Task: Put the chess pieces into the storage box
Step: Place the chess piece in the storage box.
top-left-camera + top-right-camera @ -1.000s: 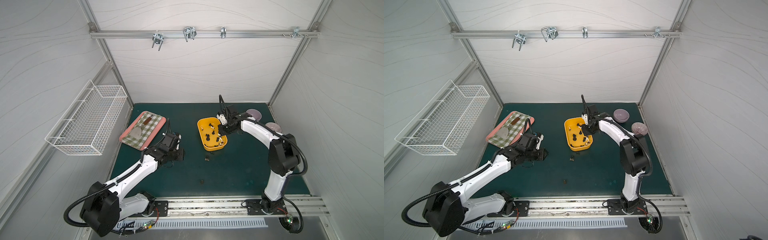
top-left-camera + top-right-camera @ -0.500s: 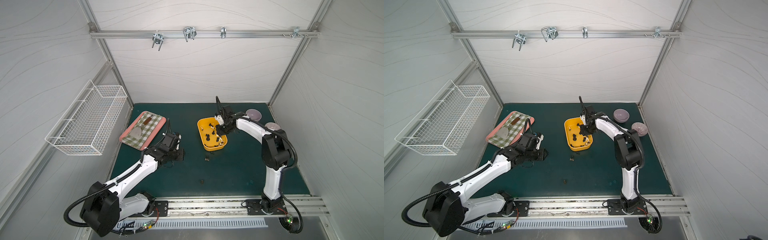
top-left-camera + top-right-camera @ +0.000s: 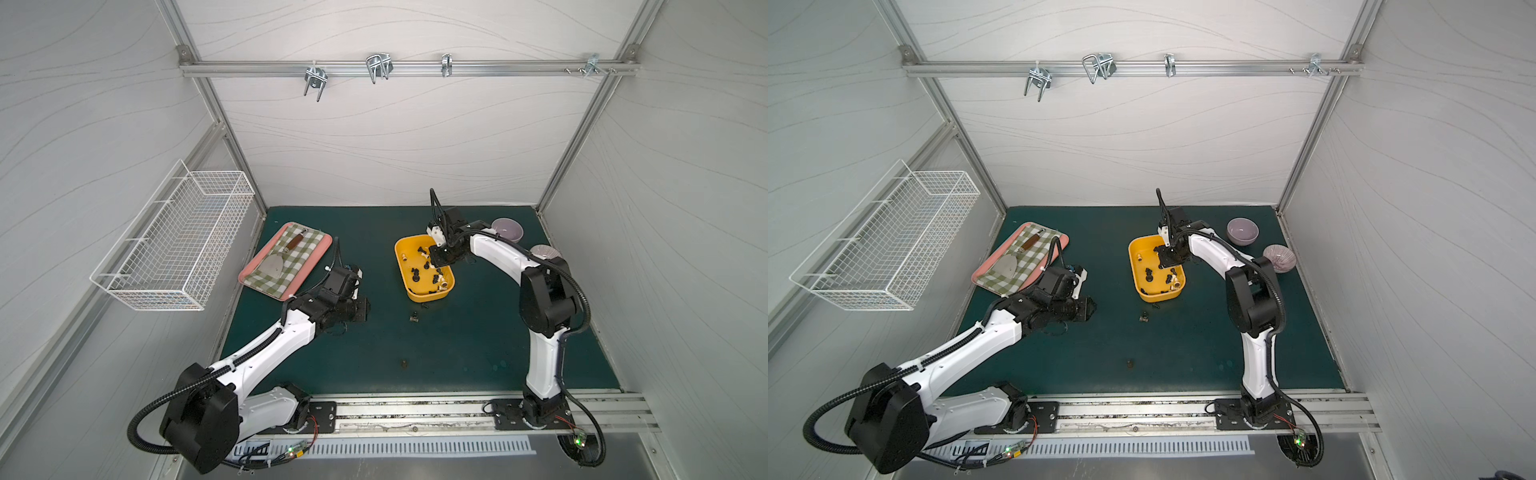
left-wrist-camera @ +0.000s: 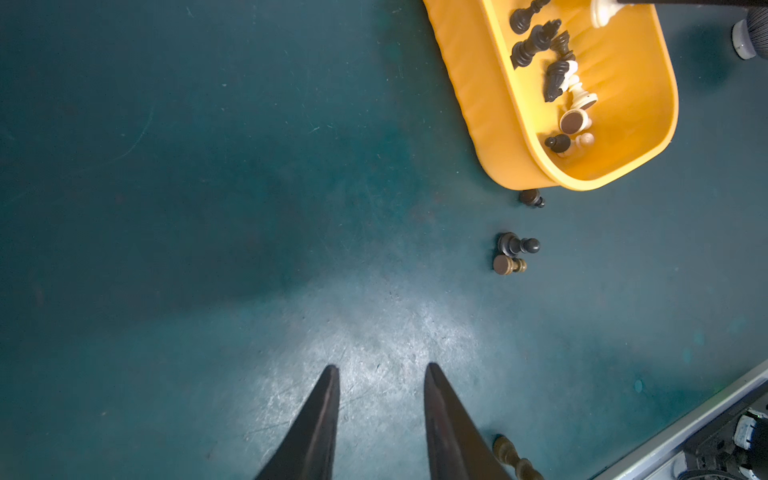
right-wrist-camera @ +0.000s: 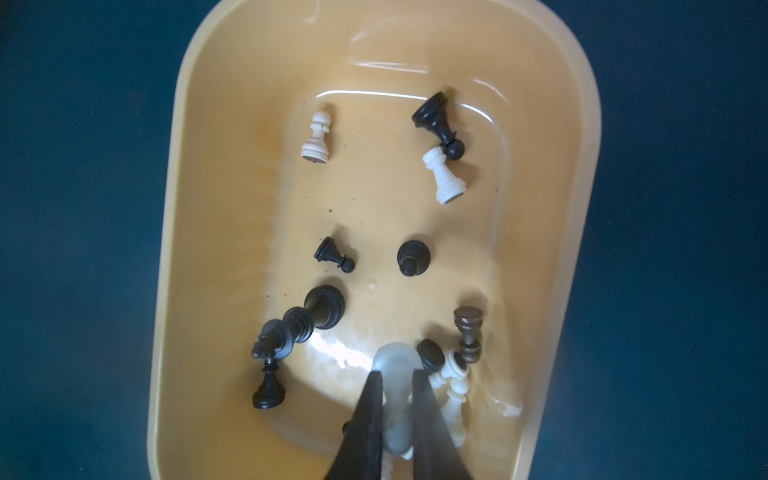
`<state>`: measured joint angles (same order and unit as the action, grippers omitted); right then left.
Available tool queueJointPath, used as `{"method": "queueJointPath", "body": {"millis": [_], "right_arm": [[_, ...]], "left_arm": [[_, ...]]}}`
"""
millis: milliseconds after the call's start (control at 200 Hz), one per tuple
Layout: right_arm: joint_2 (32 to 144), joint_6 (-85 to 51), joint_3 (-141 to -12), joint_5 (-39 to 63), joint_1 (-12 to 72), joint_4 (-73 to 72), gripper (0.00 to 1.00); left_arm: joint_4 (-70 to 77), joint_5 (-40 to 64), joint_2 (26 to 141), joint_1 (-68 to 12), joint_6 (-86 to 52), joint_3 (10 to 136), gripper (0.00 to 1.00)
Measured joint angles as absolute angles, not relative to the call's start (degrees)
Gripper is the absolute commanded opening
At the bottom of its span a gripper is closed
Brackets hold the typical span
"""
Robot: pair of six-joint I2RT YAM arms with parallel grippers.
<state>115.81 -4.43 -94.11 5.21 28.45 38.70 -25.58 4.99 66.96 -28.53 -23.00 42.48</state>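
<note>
Over the yellow storage box [image 3: 423, 296], right gripper [image 5: 397, 374] is clamped narrow on a blurred cream-white chess piece [image 5: 394, 359]. Box sits at 1 o'clock from mat centre in both top views. Inside it lie about a dozen chess pieces [image 5: 328, 309], black and cream-white, mostly tipped over. Loose on the green mat [image 3: 478, 332]: black pawn [image 4: 532, 198] just beside the box wall; black piece [image 4: 517, 245] and brown piece [image 4: 509, 264] side by side at 6 o'clock from the box; lone brown piece [image 3: 403, 364] farther out at 6 o'clock. Left gripper [image 4: 380, 370] hovers above bare mat at 8 o'clock from the box, fingers partway apart, holding nothing. Pink tray [image 3: 328, 243] at 10 o'clock, purple bowl [image 3: 1242, 231] at 2 o'clock.
</note>
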Motion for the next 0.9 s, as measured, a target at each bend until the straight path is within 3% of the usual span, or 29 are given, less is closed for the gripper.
{"method": "queueJointPath", "body": {"millis": [900], "right_arm": [[121.1, -4.7, -96.8, 5.2, 30.3, 39.3, 0.20]], "left_arm": [[-25.6, 5.0, 66.9, -28.5, -23.3, 41.4, 0.36]]}}
